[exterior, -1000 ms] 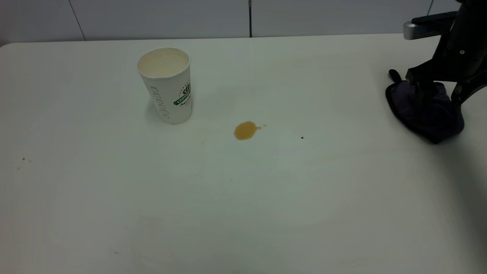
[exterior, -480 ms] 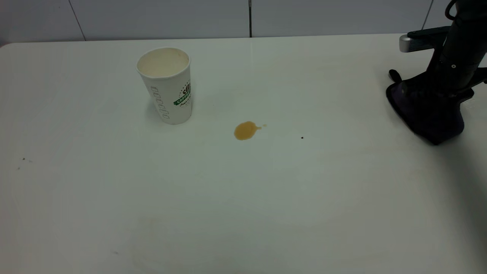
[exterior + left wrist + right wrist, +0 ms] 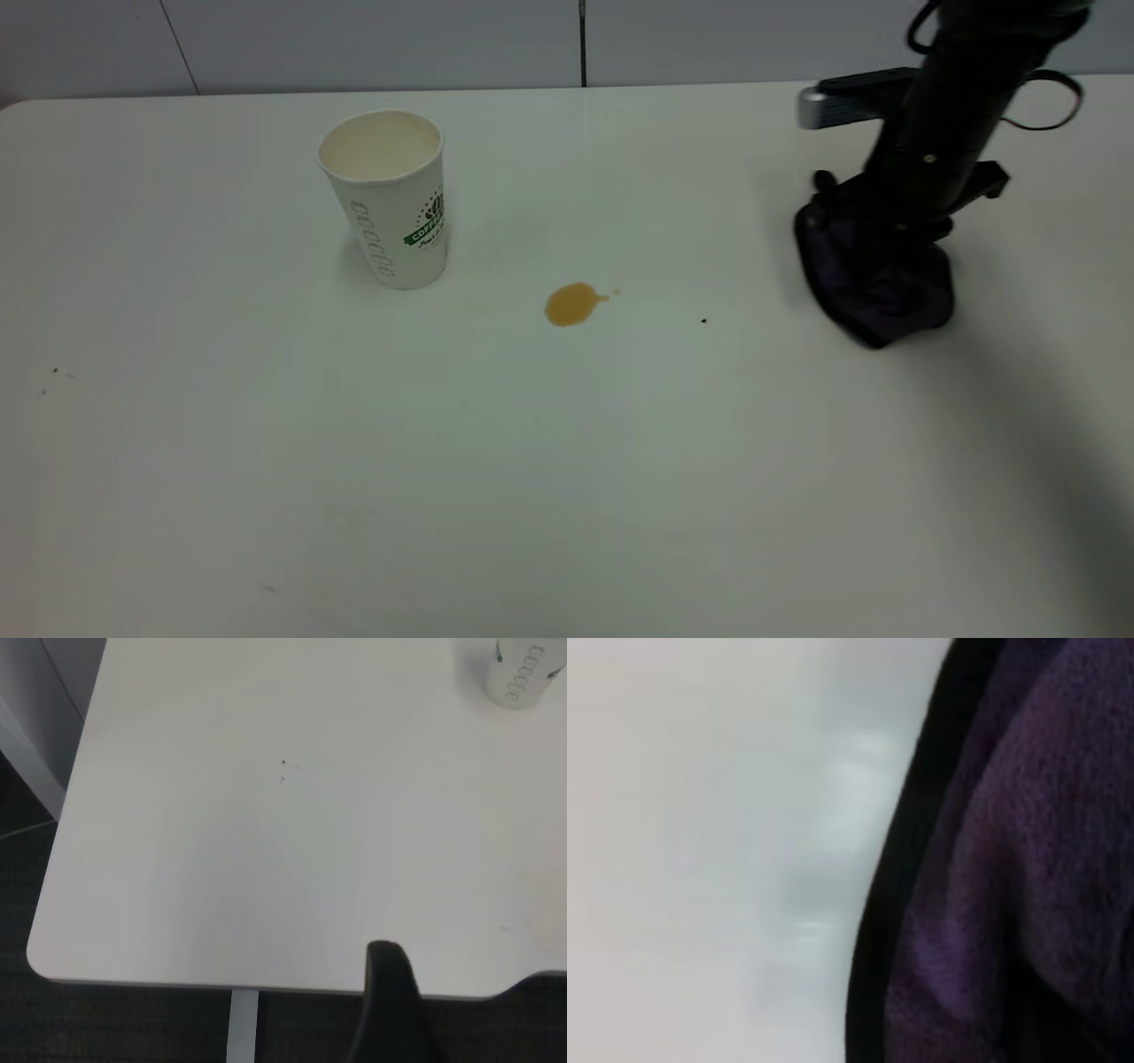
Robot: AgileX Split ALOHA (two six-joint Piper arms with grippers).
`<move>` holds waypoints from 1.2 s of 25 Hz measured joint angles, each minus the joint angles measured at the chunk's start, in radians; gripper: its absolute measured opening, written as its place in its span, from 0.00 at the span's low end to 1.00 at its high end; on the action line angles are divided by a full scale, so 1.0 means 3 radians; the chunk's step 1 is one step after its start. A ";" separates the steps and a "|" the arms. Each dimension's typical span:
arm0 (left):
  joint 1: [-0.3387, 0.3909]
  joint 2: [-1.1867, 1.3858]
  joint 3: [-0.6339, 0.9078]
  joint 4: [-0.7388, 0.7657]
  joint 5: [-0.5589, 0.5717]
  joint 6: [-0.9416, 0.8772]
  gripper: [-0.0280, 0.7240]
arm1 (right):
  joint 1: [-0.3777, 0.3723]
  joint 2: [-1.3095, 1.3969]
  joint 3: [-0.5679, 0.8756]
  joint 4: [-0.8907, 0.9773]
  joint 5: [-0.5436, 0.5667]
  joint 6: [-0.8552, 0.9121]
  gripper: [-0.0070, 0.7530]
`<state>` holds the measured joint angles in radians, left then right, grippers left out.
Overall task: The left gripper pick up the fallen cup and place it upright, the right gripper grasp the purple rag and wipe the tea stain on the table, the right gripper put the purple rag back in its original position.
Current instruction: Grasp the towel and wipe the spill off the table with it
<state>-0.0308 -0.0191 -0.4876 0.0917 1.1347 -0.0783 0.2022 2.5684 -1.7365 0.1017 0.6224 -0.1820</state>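
Observation:
The cup stands upright at the back left of the table; its base also shows in the left wrist view. A small brown tea stain lies mid-table, right of the cup. My right gripper is shut on the purple rag, which hangs down to the table right of the stain, well apart from it. The rag fills the right half of the right wrist view. My left gripper shows only as a black tip by the table's left corner, far from the cup; it is outside the exterior view.
A tiny dark speck lies between stain and rag, and a few more specks sit at the left. A grey panelled wall runs behind the table's back edge. The table's rounded corner and dark floor show in the left wrist view.
My right gripper closed on the purple rag at the far right and has carried it leftward toward the stain. The cup and stain have not moved.

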 joint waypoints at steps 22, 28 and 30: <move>0.0000 0.0000 0.0000 0.0000 0.0000 0.0004 0.73 | 0.1702 0.0085 -0.0156 0.0090 -0.0144 0.0607 0.10; 0.0000 0.0000 0.0000 0.0000 0.0000 0.0004 0.73 | 0.1669 0.0312 -0.0567 0.0130 -0.0107 0.0607 0.10; 0.0000 0.0000 0.0000 0.0000 0.0000 0.0004 0.73 | 0.1627 0.0410 -0.0775 0.0156 -0.0024 0.0607 0.10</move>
<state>-0.0308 -0.0191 -0.4876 0.0917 1.1347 -0.0773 0.6902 2.6913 -1.9691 0.1483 0.6152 0.0000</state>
